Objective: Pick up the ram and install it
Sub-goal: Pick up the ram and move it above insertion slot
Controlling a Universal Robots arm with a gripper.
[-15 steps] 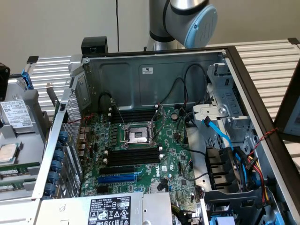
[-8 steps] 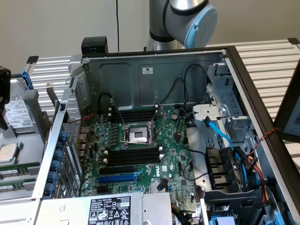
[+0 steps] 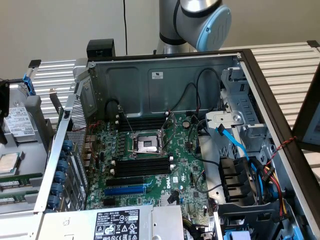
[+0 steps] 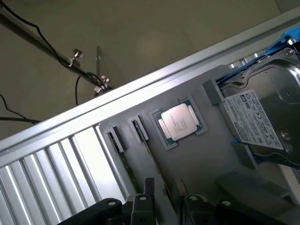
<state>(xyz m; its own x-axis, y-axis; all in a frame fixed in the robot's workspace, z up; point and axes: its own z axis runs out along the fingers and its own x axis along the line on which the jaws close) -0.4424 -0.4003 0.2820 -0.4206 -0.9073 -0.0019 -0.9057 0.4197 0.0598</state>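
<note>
Two green ram sticks (image 3: 15, 184) sit in a grey tray (image 3: 30, 150) at the exterior view's left, outside the computer case. In the wrist view the ram (image 4: 150, 159) shows edge-on as a thin line running from a black end holder toward my gripper (image 4: 165, 190). My gripper hangs over the tray, open, one finger (image 4: 149, 185) on each side of that line and nothing held. The motherboard (image 3: 150, 165) lies in the open case. Its long black slots (image 3: 142, 167) flank the CPU socket (image 3: 147, 145).
The tray also carries a loose CPU (image 4: 179, 123) and a hard drive (image 4: 262, 117) with blue rails. Inside the case are cables (image 3: 235, 145), a drive cage (image 3: 240, 110) and a power supply (image 3: 115, 222). Case walls rise around the motherboard.
</note>
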